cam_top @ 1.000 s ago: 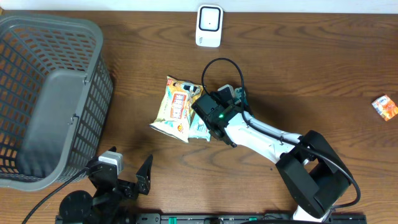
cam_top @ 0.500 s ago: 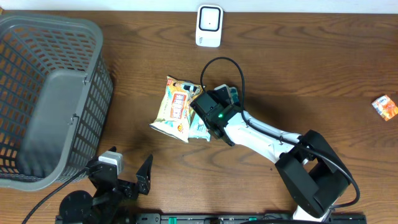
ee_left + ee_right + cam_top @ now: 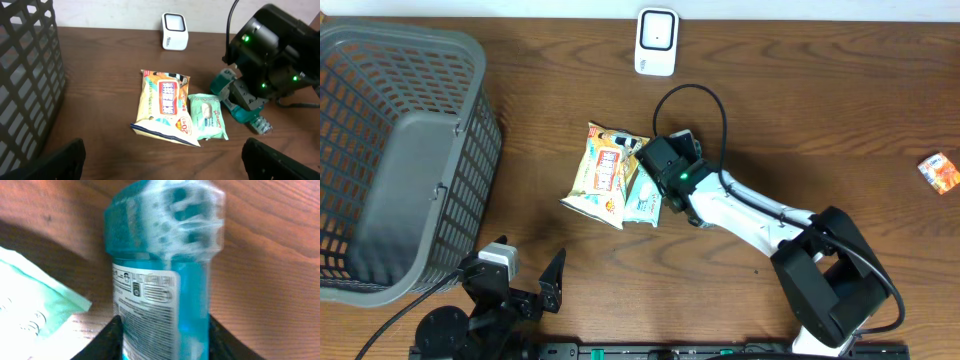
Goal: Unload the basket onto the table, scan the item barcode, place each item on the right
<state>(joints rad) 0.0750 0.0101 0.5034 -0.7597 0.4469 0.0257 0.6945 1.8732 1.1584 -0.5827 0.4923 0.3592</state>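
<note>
Right wrist view puts the translucent teal plastic bottle with a clear ribbed cap [image 3: 160, 280] straight ahead of the right end effector [image 3: 162, 342]. Its 2 dark fingers [image 3: 101, 343] press on the bottle's lower sides, so it is clamped on the bottle. The bottle's long axis runs straight out from the palm, base leading, with the white printed label turned up toward the camera. Whether a barcode sits on that face is too blurred to tell.

From the left wrist view the bottle is low at the brown wooden bench [image 3: 100, 115], resting or just lifted, I cannot tell which. It is just beside a pale green wipes pack [image 3: 207, 116], and its cap points away from the white box-shaped barcode scanner [image 3: 657, 42] at the far edge, well apart.

The right arm is the nearer one, and by my judgement it must turn the label toward the scanner. The left end effector [image 3: 162, 150] hangs wide open and empty by the near edge.
</note>
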